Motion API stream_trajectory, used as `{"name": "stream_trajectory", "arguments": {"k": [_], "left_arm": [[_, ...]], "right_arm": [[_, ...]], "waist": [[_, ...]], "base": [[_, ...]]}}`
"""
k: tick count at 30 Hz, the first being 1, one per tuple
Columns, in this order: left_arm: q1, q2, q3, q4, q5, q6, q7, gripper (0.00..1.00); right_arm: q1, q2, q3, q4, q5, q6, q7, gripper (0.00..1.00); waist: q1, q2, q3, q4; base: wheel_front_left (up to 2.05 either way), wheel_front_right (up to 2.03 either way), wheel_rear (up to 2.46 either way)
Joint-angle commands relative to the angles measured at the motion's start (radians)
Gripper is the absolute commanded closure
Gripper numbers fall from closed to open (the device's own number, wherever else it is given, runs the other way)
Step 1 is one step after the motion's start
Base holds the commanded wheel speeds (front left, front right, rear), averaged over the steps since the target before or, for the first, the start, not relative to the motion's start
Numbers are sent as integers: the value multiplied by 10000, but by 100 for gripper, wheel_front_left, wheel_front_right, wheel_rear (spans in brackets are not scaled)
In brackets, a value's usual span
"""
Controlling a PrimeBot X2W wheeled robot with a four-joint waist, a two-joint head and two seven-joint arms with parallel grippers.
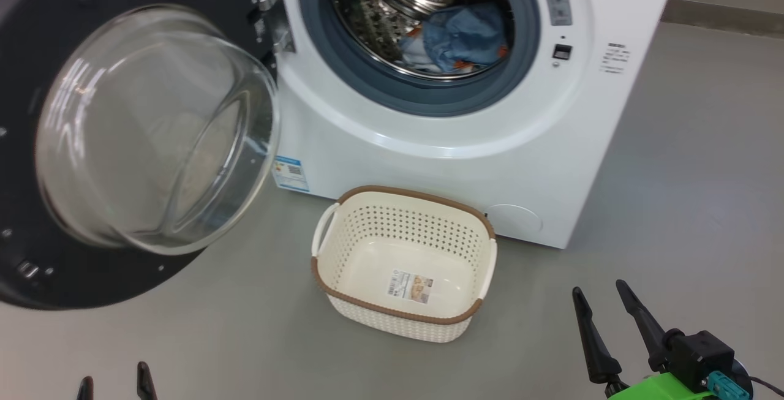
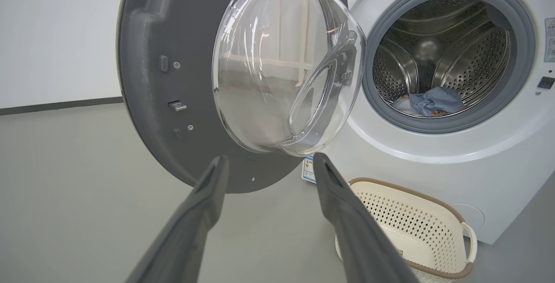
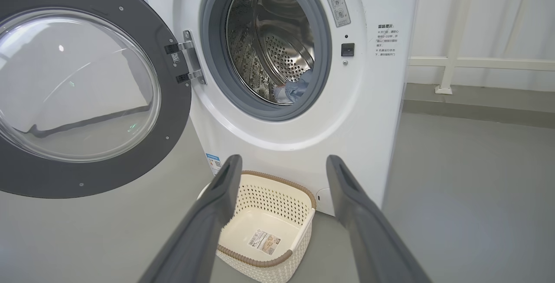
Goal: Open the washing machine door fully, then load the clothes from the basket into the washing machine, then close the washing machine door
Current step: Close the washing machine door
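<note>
The washing machine (image 1: 441,161) stands ahead with its door (image 1: 141,130) swung wide to the left, glass bowl facing me. Light blue clothes (image 1: 462,35) with orange prints lie inside the steel drum, also seen as clothes (image 2: 433,101) and clothes (image 3: 299,90). The cream basket (image 1: 478,228) sits on the floor before the machine, with just a paper label on its bottom. My left gripper (image 1: 115,381) is open at the lower left, its fingers (image 2: 204,213) below the door (image 2: 173,79). My right gripper (image 1: 600,302) is open at the lower right, to the right of the basket (image 3: 303,200).
Grey floor (image 1: 674,173) spreads right of the machine and in front of the basket. A wall with a dark skirting (image 2: 56,105) runs behind the open door. White pipes (image 3: 451,57) run along the wall to the machine's right.
</note>
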Motion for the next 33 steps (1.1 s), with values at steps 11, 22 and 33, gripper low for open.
{"name": "stream_trajectory", "arguments": {"k": [11, 22, 33], "left_arm": [[-7, 37, 221, -476, 30, 321, -82, 0], [155, 37, 251, -834, -265, 777, -82, 0], [259, 37, 120, -1001, -309, 974, -82, 0]], "right_arm": [[-113, -26, 162, -295, -170, 16, -105, 0], [-594, -26, 497, -150, -304, 16, 31, 0], [-736, -26, 551, 31, -324, 16, 29, 0]], "waist": [[0, 0, 28, 1359], [0, 0, 289, 1524], [0, 0, 366, 1545]], "base": [[0, 0, 0], [0, 0, 0], [0, 0, 0]]}}
